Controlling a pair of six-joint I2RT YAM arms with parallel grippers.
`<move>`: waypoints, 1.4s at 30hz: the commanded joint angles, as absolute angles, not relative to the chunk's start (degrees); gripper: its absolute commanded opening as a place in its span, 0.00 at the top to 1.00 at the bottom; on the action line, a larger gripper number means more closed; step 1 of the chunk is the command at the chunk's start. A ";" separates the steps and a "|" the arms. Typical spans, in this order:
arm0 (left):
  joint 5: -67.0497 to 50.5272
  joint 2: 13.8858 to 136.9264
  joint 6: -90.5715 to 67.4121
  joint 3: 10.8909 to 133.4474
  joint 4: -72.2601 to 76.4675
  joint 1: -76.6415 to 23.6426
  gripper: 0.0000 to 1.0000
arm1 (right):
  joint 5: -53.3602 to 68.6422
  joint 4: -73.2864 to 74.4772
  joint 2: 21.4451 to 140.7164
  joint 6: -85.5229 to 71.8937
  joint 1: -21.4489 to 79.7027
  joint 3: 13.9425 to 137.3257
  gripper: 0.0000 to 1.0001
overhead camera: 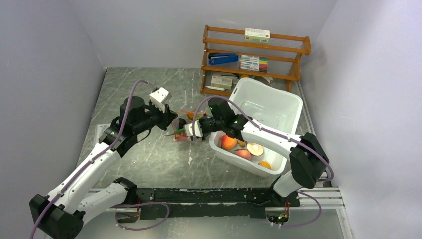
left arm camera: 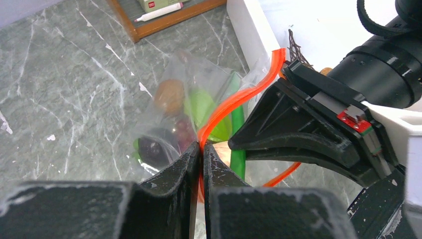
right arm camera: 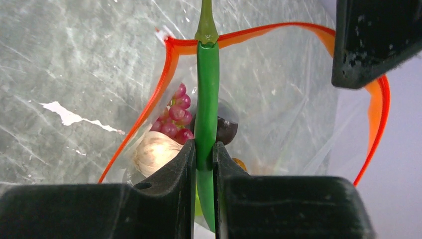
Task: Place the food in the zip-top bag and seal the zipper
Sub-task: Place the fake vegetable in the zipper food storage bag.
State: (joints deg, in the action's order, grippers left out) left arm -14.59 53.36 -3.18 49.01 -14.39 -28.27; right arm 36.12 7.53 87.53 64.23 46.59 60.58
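Note:
The clear zip-top bag (overhead camera: 180,133) hangs over the grey table between my two grippers, its mouth held open. My left gripper (left arm camera: 201,149) is shut on the red-orange zipper (left arm camera: 234,102) strip at one edge of the mouth. In the right wrist view my right gripper (right arm camera: 203,149) is shut on the green pod (right arm camera: 207,89), which hangs lengthwise over the open mouth. Inside the bag lie a red grape bunch (right arm camera: 176,117), a pale bulb (right arm camera: 154,149) and a dark round piece (right arm camera: 227,130). More food (overhead camera: 229,143) sits in the white bin.
A white bin (overhead camera: 278,107) stands right of the bag, its near part holding several toy fruits, among them an orange one (overhead camera: 264,165). A wooden rack (overhead camera: 254,59) with stationery stands at the back. Walls close in on both sides.

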 commanded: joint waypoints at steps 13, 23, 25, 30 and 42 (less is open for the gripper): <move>-16.13 54.04 -4.31 49.20 -12.48 -27.93 0.93 | 29.29 0.47 84.96 52.36 47.24 58.89 0.59; -17.53 57.14 -7.45 52.40 -13.31 -27.92 0.93 | 34.00 5.04 86.80 56.39 51.14 60.97 0.57; -17.50 57.45 -7.93 52.91 -13.37 -27.91 0.93 | 33.85 3.45 87.84 56.30 51.86 60.55 0.57; -17.17 57.56 -8.35 52.14 -12.04 -27.86 0.93 | 31.98 0.66 91.26 55.05 53.17 61.86 0.57; -16.61 56.18 -8.82 50.58 -11.27 -27.86 0.93 | 27.67 -8.31 94.63 53.83 54.40 60.49 0.89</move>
